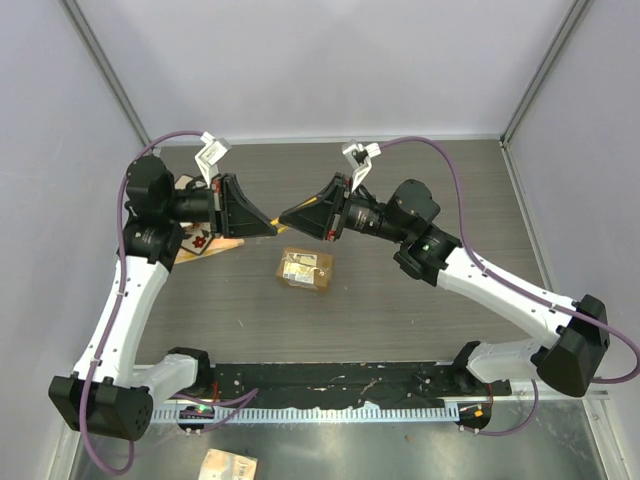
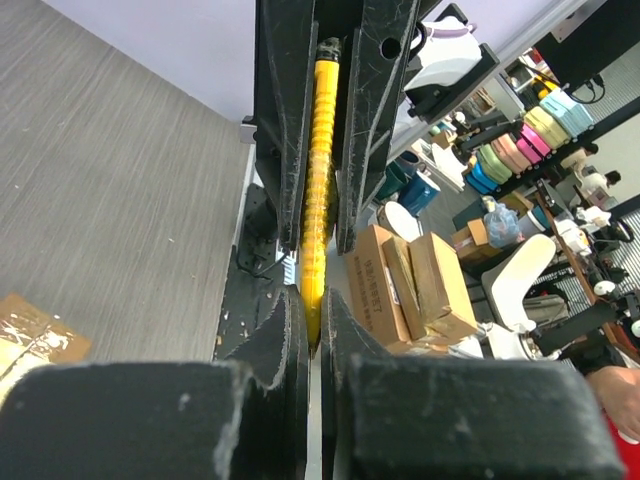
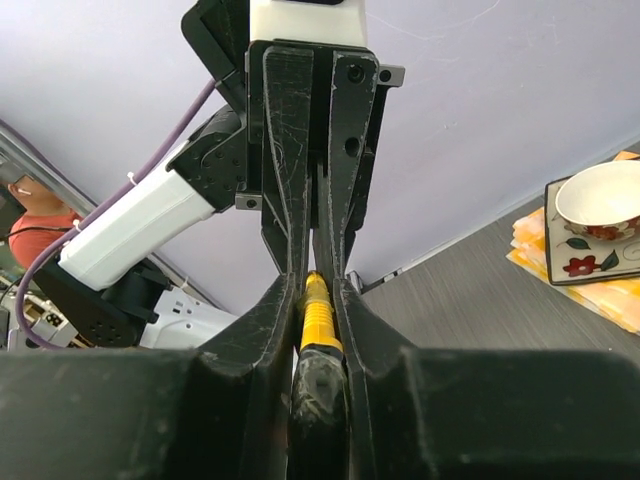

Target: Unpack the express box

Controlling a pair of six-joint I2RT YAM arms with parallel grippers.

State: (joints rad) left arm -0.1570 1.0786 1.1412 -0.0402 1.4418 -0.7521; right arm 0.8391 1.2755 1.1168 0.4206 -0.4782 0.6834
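The express box [image 1: 305, 269], a small brown parcel with a white label, lies on the table a little nearer than both grippers. A brown corner at the lower left of the left wrist view [image 2: 30, 335] looks like the same box. My left gripper [image 1: 262, 224] and right gripper [image 1: 290, 217] meet tip to tip above the table. Both are shut on the yellow utility knife [image 1: 276, 220], one at each end. The knife shows between my left fingers [image 2: 318, 180] and between my right fingers [image 3: 320, 318]. Left gripper [image 2: 313, 305]; right gripper [image 3: 318, 285].
A square flowered plate with a white bowl, on an orange cloth, lies at the far left of the table, partly under the left arm [image 1: 195, 240]. A black rail [image 1: 340, 385] runs along the near edge. Walls close in the back and both sides.
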